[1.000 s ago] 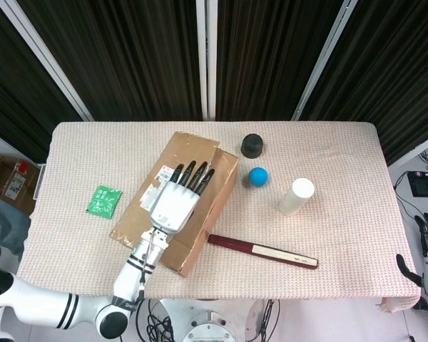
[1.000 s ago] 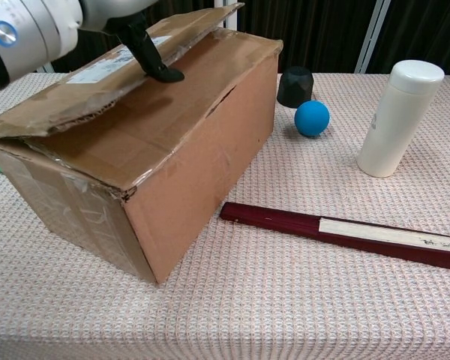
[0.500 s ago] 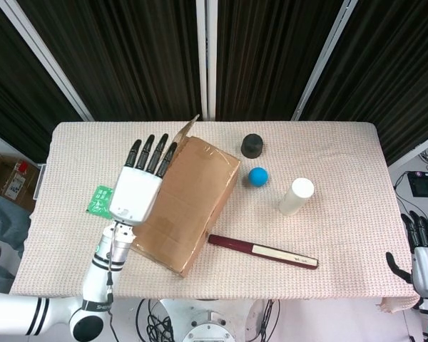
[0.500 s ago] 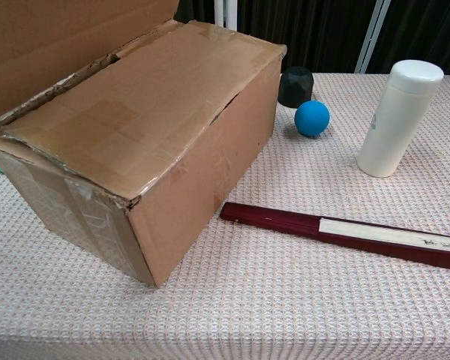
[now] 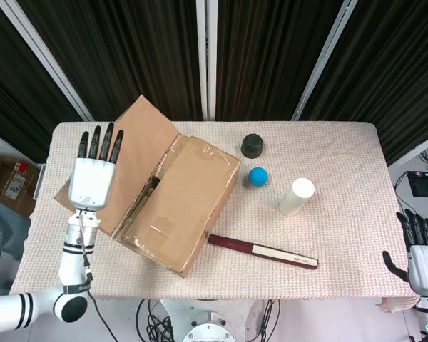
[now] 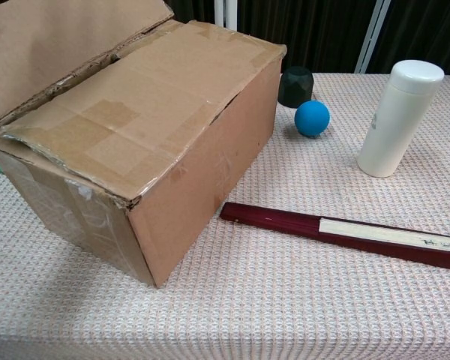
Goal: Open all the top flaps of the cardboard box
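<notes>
The cardboard box (image 5: 185, 206) (image 6: 157, 150) lies on the table left of centre. Its left long top flap (image 5: 125, 160) (image 6: 52, 45) is folded out and back to the left. The right long flap (image 5: 192, 192) still lies flat over the top, with a dark gap showing along the box's left edge. My left hand (image 5: 93, 174) is raised over the outer part of the opened flap, fingers straight and spread, holding nothing. My right hand (image 5: 419, 249) hangs off the table's right edge, fingers apart and empty. Neither hand shows in the chest view.
A dark red flat stick with a white end (image 5: 262, 251) (image 6: 345, 232) lies to the right of the box. A blue ball (image 5: 257, 176) (image 6: 312, 118), a black cap (image 5: 252, 145) (image 6: 295, 86) and a white bottle (image 5: 296, 196) (image 6: 399, 116) stand to the right.
My left hand has swept from the box top to the left, and the left long flap has swung from nearly shut to folded wide open. The right hand shifted slightly.
</notes>
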Action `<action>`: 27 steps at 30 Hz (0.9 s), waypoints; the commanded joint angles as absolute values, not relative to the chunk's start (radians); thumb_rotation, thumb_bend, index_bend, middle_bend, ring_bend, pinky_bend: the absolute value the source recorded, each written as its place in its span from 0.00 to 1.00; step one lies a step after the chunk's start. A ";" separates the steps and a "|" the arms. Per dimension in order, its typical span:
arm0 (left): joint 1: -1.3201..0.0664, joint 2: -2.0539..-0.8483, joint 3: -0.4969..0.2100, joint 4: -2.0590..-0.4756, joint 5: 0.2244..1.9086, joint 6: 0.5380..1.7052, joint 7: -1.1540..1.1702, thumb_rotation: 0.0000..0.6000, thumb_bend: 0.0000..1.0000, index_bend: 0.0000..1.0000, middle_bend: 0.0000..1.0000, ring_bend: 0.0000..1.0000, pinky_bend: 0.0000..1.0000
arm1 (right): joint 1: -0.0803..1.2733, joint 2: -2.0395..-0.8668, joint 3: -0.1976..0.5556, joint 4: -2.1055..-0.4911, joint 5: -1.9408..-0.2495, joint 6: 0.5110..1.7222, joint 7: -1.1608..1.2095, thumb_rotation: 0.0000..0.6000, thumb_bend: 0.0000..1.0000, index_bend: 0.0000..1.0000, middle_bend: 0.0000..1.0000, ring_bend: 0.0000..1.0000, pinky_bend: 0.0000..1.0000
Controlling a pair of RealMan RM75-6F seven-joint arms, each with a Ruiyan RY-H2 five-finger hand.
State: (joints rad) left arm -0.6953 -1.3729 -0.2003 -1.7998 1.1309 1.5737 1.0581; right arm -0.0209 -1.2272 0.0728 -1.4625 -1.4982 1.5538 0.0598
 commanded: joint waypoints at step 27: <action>-0.169 -1.054 -0.026 -1.553 1.315 1.562 -0.115 0.81 0.00 0.11 0.13 0.07 0.18 | 0.595 -0.824 0.330 -2.124 -1.500 0.934 -0.204 1.00 0.39 0.00 0.07 0.00 0.00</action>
